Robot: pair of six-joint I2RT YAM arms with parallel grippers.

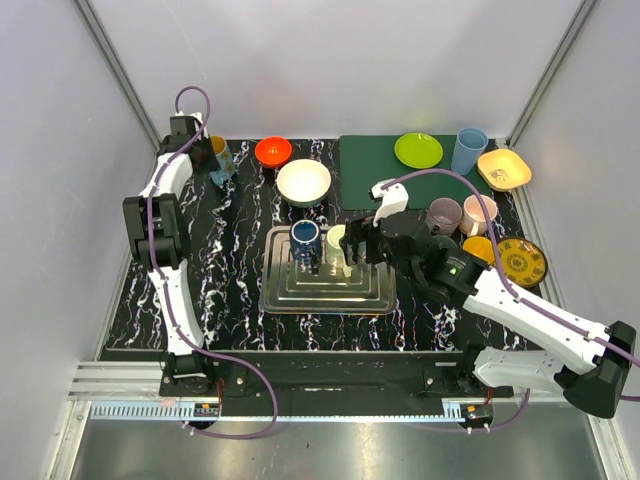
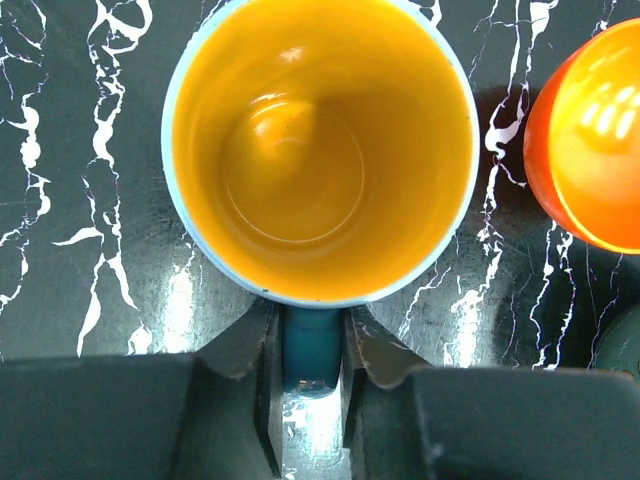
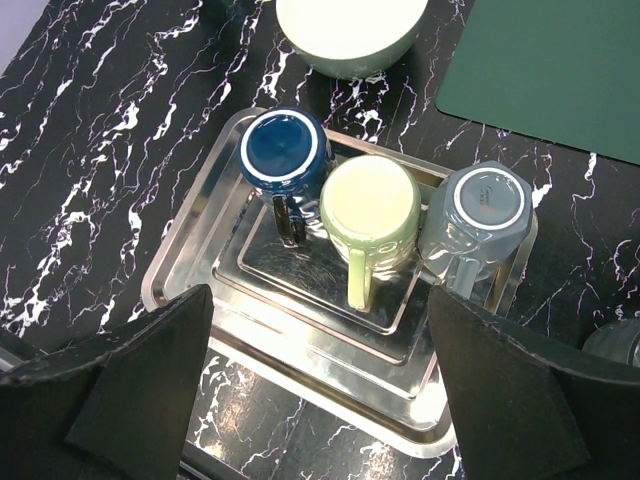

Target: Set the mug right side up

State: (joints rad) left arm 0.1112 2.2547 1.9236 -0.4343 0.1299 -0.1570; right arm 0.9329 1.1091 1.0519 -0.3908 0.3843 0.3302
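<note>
Over at the far left corner of the counter, the left pincer (image 2: pixel 308 345) is clamped tight on the teal handle (image 2: pixel 310 360) of the yellow-lined mug (image 2: pixel 320 150). That mug stands mouth up on the black marbled counter (image 2: pixel 70 200), nothing inside it, just a bare glossy bottom. An orange bowl (image 2: pixel 590 150) sits just beside it, along the far edge. Now to the middle of the counter: the steel tray (image 3: pixel 185 240) carries three mugs in a row, all bottoms up. There's a dark blue mug (image 3: pixel 283 150), a pale green mug (image 3: pixel 370 205) touching it, and a grey mug (image 3: pixel 487 205) right against the green one. The right pincer (image 3: pixel 320 330) hangs above the tray's far right part, spread wide, with nothing in it. Beyond the tray sits a white bowl (image 1: pixel 303 182), empty. On the green mat (image 1: pixel 370 180) toward the far right corner I can see a lime plate (image 1: pixel 418 150), a light blue tumbler (image 1: pixel 468 150) and a yellow dish (image 1: pixel 504 168), its contents too small to tell.
</note>
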